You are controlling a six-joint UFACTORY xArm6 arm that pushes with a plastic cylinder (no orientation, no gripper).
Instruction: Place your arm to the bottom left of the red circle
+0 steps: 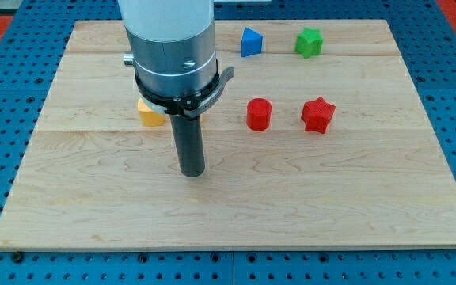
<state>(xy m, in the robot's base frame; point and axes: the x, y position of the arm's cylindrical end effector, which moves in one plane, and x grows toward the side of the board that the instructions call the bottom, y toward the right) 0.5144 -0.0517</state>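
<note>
my tip is seen resting on the wooden board, down and to the view's left of the red circle, with a clear gap between them. no jaws are found on this arm; only a plain dark round rod is carried, so nothing is held. the red circle is placed near the middle of the board, a short smooth round block. just to its right a red star is seen. a blue block and a green star are set near the view's top. a yellow block is partly hidden behind the arm. the board is made of pale smooth planks.
</note>
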